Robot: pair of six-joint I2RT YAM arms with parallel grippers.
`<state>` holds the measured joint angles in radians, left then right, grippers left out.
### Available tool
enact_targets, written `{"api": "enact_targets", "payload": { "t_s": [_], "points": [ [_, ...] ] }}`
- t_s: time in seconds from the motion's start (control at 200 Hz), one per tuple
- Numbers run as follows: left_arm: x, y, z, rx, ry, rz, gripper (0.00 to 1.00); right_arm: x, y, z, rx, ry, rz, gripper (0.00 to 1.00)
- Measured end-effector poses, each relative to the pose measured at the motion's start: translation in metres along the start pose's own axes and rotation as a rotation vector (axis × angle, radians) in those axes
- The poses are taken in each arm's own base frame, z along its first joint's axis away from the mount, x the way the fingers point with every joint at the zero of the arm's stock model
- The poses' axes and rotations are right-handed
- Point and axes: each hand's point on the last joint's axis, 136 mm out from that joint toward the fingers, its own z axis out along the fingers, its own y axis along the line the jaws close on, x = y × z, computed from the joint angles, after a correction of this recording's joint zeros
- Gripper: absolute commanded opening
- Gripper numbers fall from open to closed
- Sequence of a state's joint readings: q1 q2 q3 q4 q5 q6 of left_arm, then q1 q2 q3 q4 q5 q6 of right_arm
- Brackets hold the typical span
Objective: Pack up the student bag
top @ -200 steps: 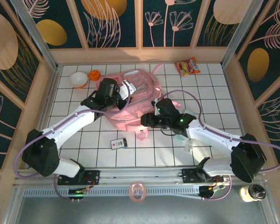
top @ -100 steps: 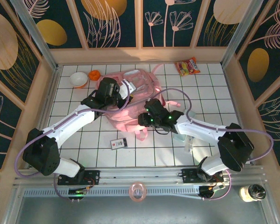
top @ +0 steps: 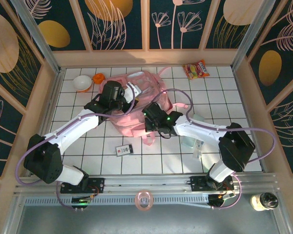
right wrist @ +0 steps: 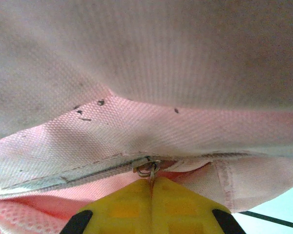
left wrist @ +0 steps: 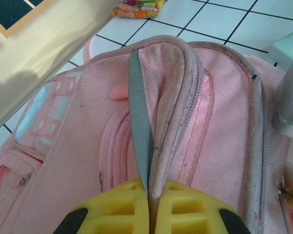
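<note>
- The right fingers (right wrist: pixel 158 189) are closed tight on the small metal zip pull (right wrist: pixel 149 169) of the student bag (right wrist: pixel 151 63). The pull is pinched just past the fingertips, with the zip track running off to the left.
- The left fingers (left wrist: pixel 165 189) are clamped shut on a grey edging (left wrist: pixel 138 112) that runs up over the bag's crown, so a fold of pink fabric is pinched with it.
- The step in hand is judged to be opening the zip so that the bag can be packed, with one side held and the other drawn.
- The next move calls for a steady drag of the pull along its curved track while the edging is kept taut. The pull is small and could be lost from the grip.
- From above, the right arm (top: pixel 205 130) is folded sharply at the elbow, with its forearm laid leftward to the bag's near edge.
- The left arm (top: pixel 78 126) is stretched diagonally to the bag's left side.
- The bag is lying on the tiled bench (top: pixel 224 92), toward the far middle, between the two arms.
</note>
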<state>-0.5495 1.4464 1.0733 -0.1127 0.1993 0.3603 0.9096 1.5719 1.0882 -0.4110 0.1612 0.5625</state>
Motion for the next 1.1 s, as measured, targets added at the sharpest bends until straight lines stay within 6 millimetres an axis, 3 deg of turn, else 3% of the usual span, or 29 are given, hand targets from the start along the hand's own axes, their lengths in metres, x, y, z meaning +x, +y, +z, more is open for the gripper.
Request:
{"api": "enact_targets", "payload": {
  "t_s": [0.26, 0.32, 0.41, 0.49, 0.6, 0.761, 0.941, 1.041, 1.101],
  "points": [
    [0.023, -0.012, 0.005, 0.034, 0.006, 0.053, 0.00, 0.000, 0.008, -0.008, -0.190, 0.116, 0.069, 0.00],
    [0.029, -0.016, 0.007, 0.047, 0.012, 0.069, 0.16, 0.001, 0.010, -0.009, -0.229, 0.142, 0.088, 0.00],
    [0.038, -0.022, 0.008, 0.072, 0.019, 0.081, 0.50, 0.003, 0.010, -0.010, -0.273, 0.175, 0.118, 0.00],
    [0.037, -0.027, 0.004, 0.092, 0.003, 0.089, 0.61, 0.007, 0.009, -0.009, -0.298, 0.204, 0.151, 0.00],
    [0.034, -0.037, -0.010, 0.125, -0.040, 0.123, 0.68, 0.011, 0.004, -0.007, -0.324, 0.236, 0.199, 0.00],
    [0.045, -0.064, -0.031, 0.187, -0.081, 0.247, 0.74, 0.008, 0.004, -0.009, -0.368, 0.259, 0.248, 0.00],
    [0.071, -0.097, -0.017, 0.246, -0.006, 0.354, 0.77, 0.008, 0.007, -0.013, -0.411, 0.287, 0.279, 0.00],
    [0.083, -0.100, -0.003, 0.233, 0.040, 0.374, 0.69, 0.007, 0.009, -0.015, -0.432, 0.301, 0.302, 0.00],
    [0.091, -0.098, 0.007, 0.219, 0.072, 0.375, 0.47, 0.007, 0.009, -0.016, -0.441, 0.307, 0.310, 0.00]
  ]
}}
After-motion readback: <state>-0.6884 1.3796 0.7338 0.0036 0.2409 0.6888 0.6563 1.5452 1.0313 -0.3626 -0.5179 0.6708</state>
